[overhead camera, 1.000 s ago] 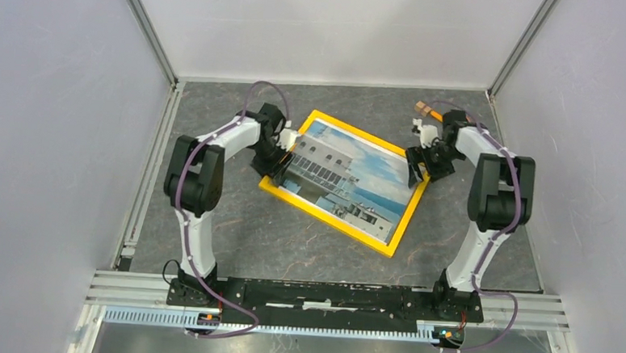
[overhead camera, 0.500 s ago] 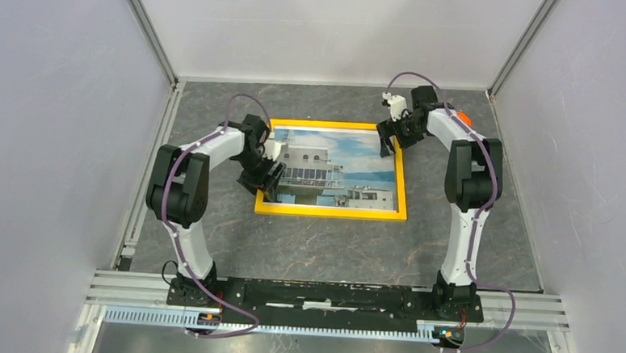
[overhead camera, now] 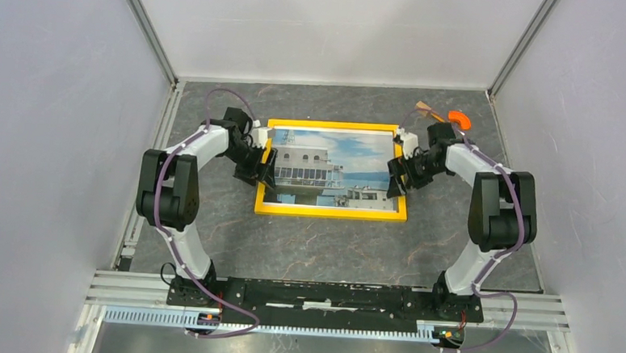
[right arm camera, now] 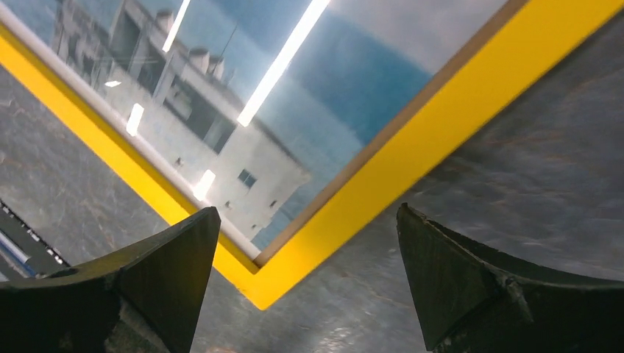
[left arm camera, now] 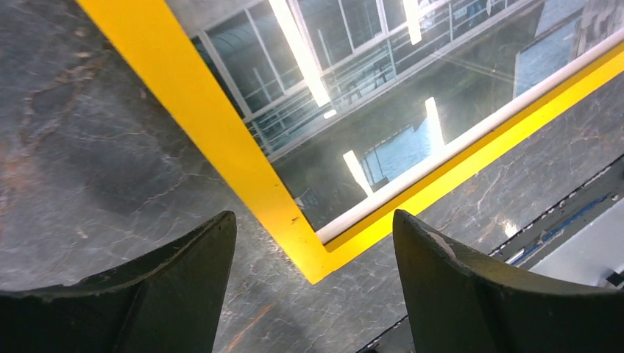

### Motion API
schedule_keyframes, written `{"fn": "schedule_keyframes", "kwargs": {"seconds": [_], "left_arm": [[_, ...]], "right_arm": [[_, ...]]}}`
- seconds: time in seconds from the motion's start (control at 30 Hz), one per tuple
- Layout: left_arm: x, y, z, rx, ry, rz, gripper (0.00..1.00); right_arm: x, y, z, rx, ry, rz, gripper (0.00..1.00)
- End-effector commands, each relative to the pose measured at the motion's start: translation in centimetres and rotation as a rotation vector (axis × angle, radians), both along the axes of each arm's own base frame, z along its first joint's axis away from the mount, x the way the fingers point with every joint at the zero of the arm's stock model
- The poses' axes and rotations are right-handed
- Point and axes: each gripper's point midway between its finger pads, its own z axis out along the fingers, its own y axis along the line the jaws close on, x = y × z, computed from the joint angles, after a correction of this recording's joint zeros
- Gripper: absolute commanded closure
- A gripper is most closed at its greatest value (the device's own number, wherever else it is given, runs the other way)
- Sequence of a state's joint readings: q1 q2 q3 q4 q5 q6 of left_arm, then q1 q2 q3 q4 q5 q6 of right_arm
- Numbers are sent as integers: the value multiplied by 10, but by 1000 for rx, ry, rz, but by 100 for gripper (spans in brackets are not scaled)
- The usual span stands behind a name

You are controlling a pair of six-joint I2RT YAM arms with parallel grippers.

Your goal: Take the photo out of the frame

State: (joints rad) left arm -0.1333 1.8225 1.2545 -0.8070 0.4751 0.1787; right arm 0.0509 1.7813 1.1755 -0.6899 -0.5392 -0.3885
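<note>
— Trouble from here, as you see it?

— Mostly the lift. The frame [overhead camera: 330, 212] lies flat on the tabletop [overhead camera: 306, 249], yellow face up, with the photo [overhead camera: 334, 165] inside it under a glossy pane [right arm camera: 346, 81]. The back is out of sight against the tabletop, so I'd guess the whole thing has to be turned over before the photo can come out.

— And the jaws?

— Left jaws are spread wide and empty, poised at the frame's left edge. Right jaws are just as wide and empty at its right edge. Both seem to hover above the border, and I can't see any contact.

— So what goes wrong?

— The frame sits flush, with no gap showing under its edge. A fingertip coming down just outside the border could jam on the tabletop, or shove the frame sideways instead of getting under it. If one side catches and the other slips, the frame tilts, skids or drops on a corner, and the pane could crack or slide loose.

— Anything else?

— A fingertip landing inside the border would press on the pane and might scratch it.
</note>
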Motion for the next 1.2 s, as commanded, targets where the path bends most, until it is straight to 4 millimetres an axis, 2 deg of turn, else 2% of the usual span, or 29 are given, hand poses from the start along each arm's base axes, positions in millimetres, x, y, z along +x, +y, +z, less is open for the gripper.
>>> {"fn": "schedule_keyframes", "kwargs": {"seconds": [0.0,0.1,0.17,0.33,0.4,0.43,0.6,0.73,0.8,0.9,1.17], "left_arm": [[-5,-18,-1,-82,19,-11,17],[-8,-20,-1,-48,36,-43,19],[-4,-16,9,-21,1,-65,19],[3,-7,46,166,-283,-271,16],[-7,-22,56,174,-365,-391,15],[-12,-32,58,183,-402,-447,15],[-30,-84,51,261,-495,-653,11],[-32,-125,49,354,-581,-771,3],[-34,-141,44,408,-577,-823,3],[-44,-168,40,390,-571,-885,0],[-52,-216,22,410,-617,-974,1]], "right_arm": [[-21,18,-8,103,-11,1,4],[-42,21,-14,129,23,10,6],[-50,21,-13,140,20,17,6],[-69,17,-14,168,42,-21,6],[-65,11,-7,168,9,-39,5],[-58,0,-3,159,-17,-79,5],[-46,-19,16,177,-81,-171,2],[-47,-23,25,172,-118,-182,2],[-48,-24,28,170,-121,-199,2],[-48,-29,28,161,-112,-236,2],[-54,-27,26,264,-59,-246,2]]}}
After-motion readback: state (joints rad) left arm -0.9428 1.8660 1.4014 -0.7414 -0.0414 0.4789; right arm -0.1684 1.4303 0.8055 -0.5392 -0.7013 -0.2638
